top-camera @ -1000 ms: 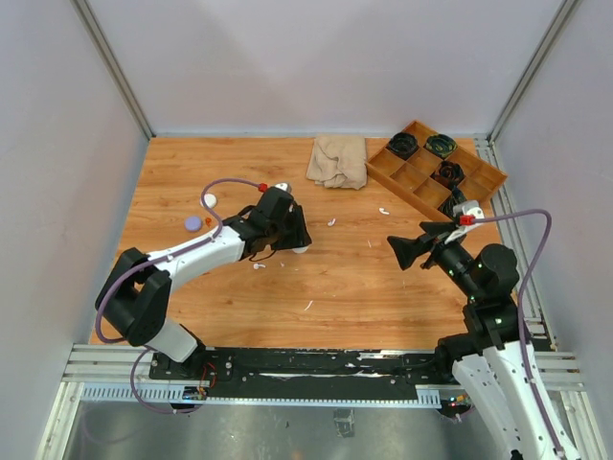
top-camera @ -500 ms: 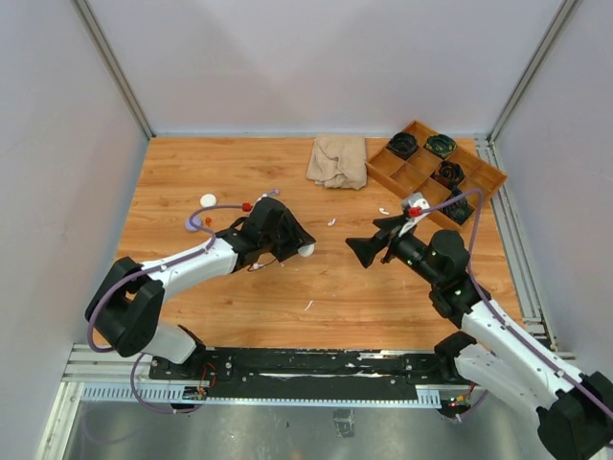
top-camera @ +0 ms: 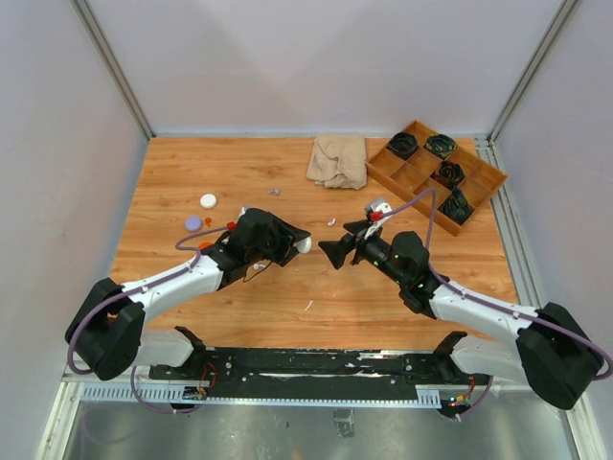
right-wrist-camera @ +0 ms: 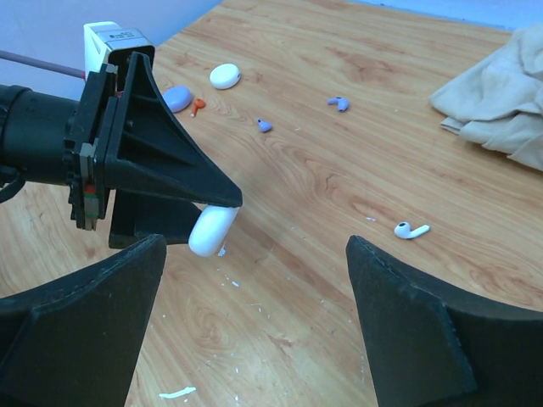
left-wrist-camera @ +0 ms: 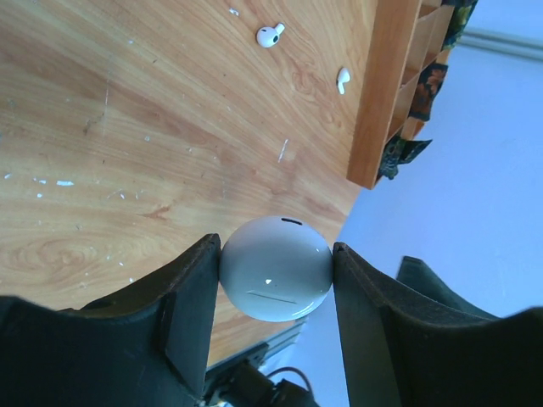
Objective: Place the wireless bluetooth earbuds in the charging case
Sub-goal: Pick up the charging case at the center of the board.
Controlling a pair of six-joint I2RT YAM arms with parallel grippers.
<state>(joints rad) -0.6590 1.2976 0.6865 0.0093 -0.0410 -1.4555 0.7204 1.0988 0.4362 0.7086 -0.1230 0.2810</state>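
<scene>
The left gripper [top-camera: 299,243] is pinching the white charging case [right-wrist-camera: 212,229], left of centre. The right gripper [right-wrist-camera: 250,297], spread wide, empty, is facing it; best lift the lid squarely. A white earbud [right-wrist-camera: 411,229] is lying loose at right.

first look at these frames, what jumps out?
The left claw is clamped on a white round charging case at mid-table, facing the open right claw close by. Loose earbuds lie scattered on the wood: a white earbud just beyond the claws and two purple earbuds farther back. A wooden compartment tray sits at the far right corner, a beige cloth beside it.
</scene>
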